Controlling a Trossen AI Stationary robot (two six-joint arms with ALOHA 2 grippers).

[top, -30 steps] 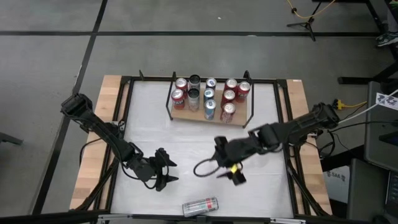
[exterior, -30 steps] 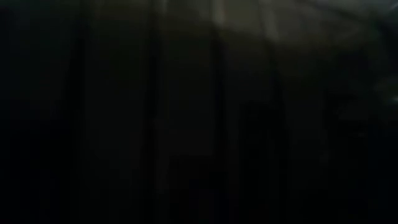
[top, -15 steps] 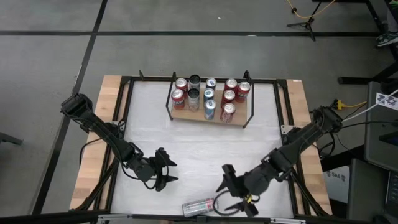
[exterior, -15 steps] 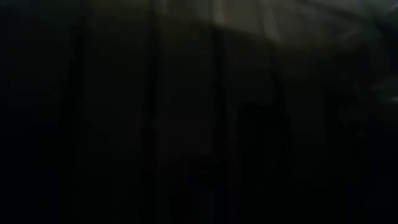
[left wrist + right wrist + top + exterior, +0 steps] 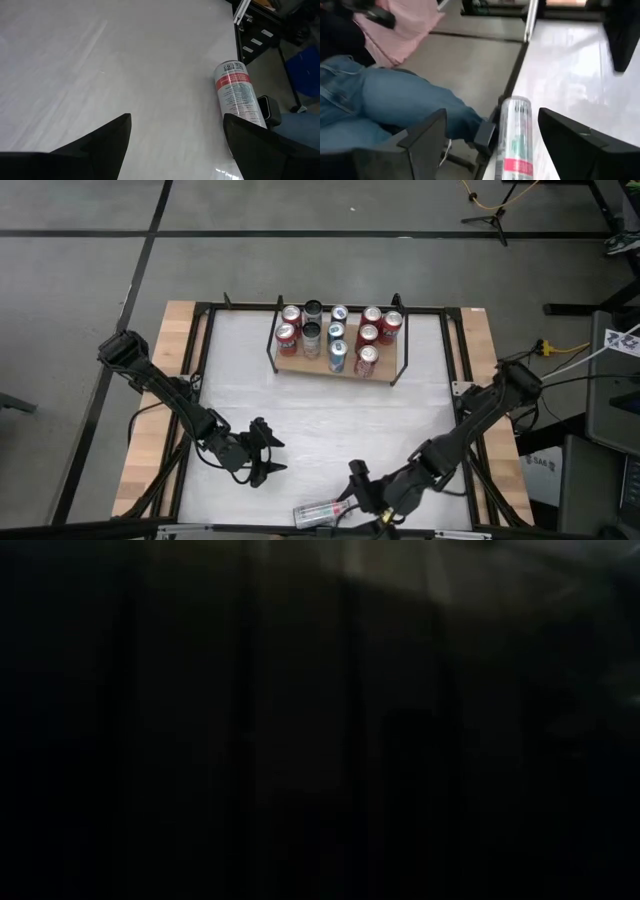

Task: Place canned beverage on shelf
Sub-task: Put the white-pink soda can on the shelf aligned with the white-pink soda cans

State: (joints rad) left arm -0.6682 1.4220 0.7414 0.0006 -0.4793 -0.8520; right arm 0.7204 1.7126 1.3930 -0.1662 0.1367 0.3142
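A silver can with a red band (image 5: pixel 322 512) lies on its side on the white tabletop, close to the near edge. It also shows in the left wrist view (image 5: pixel 235 95) and the right wrist view (image 5: pixel 516 135). My right gripper (image 5: pixel 350 495) (image 5: pixel 492 114) is open just right of the can. Its fingers are well above the can's end without touching it. Left of the middle, my left gripper (image 5: pixel 265 452) (image 5: pixel 177 120) waits open above the table. The wooden shelf (image 5: pixel 290 365) at the far side carries several upright cans (image 5: pixel 335 335). The low view is dark.
A black metal frame (image 5: pixel 200 380) and wooden side strips (image 5: pixel 150 440) border the tabletop. A person's legs in jeans (image 5: pixel 395 105) are just beyond the near edge, close to the lying can. White table (image 5: pixel 320 410) lies bare between the shelf and the grippers.
My right gripper has swung from the table's middle toward the near edge and sunk toward the lying can. It has turned on the way, so its open fingers now face the can's right end. The can has not moved.
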